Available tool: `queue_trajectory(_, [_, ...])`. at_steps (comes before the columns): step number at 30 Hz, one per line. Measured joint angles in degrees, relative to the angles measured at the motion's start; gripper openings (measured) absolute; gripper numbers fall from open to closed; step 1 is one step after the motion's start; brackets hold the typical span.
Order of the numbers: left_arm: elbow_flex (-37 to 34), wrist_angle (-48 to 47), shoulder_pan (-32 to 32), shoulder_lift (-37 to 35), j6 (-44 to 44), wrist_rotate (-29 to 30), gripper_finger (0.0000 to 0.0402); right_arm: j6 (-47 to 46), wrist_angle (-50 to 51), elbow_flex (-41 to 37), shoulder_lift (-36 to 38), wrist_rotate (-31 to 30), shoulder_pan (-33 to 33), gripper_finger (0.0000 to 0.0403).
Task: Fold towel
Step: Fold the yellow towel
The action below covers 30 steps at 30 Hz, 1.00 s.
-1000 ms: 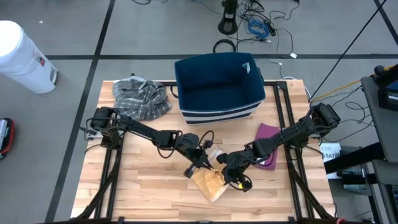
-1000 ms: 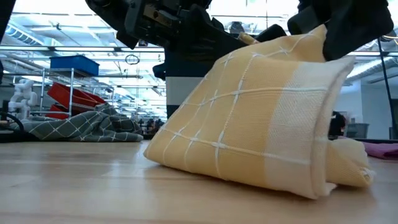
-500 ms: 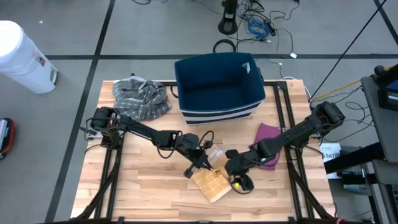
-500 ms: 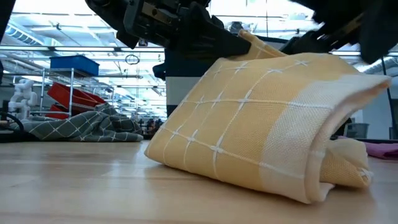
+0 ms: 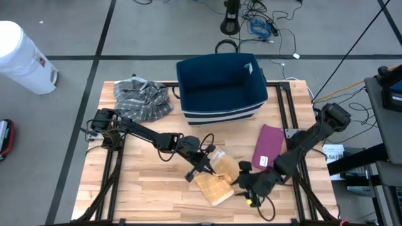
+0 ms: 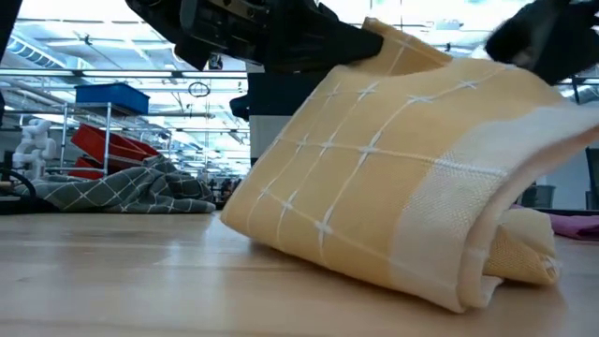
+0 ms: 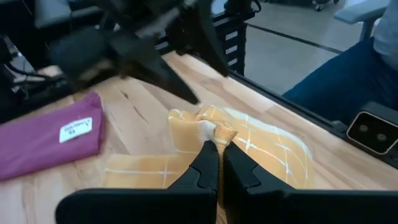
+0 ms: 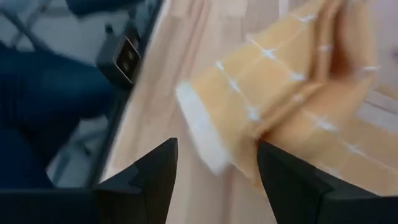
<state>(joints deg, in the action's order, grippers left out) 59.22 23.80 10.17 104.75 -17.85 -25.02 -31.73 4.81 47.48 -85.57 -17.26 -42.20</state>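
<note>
The yellow towel [image 5: 218, 177] lies folded on the tabletop [image 5: 144, 188], near the front middle. The left tool [image 5: 208, 164] pinches one top edge of it tight. The right tool [image 5: 246, 186] sits just beside the towel, its fingers [image 8: 155, 180] wide apart, holding nothing.

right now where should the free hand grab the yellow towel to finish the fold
Probably the loose white-banded edge of the yellow towel, coming from the table's front right, where the open right hand sits beside it. That edge curls up off the wood, so a finger could slip under. The left hand is shut on the opposite corner, holding it raised.
</note>
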Motion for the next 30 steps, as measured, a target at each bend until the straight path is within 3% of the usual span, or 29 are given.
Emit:
queue_trajectory(5, [0.0,3.3,0.0,0.0,-0.3,-0.2,0.0,-6.4,-14.8,-4.9,-5.3,-9.3,-4.7,0.0207])
queue_trajectory(13, [0.0,6.4,0.0,0.0,-0.2,-0.2,0.0,-12.8,-29.8,-5.7,-18.0,-9.7,-7.0,0.0207])
queue_trajectory(16, [0.0,6.9,0.0,0.0,-0.2,-0.2,0.0,-12.6,-35.3,-5.6,-21.5,-12.9,-7.6,0.0207])
queue_trajectory(21, [0.0,9.8,0.0,0.0,1.3,-0.3,0.0,-10.1,-36.5,-3.4,-26.5,-23.1,-6.0,0.0207])
queue_trajectory(30, [0.0,10.6,0.0,0.0,3.3,-0.9,0.0,-4.7,-35.8,2.2,-31.7,-27.1,-3.7,0.0207])
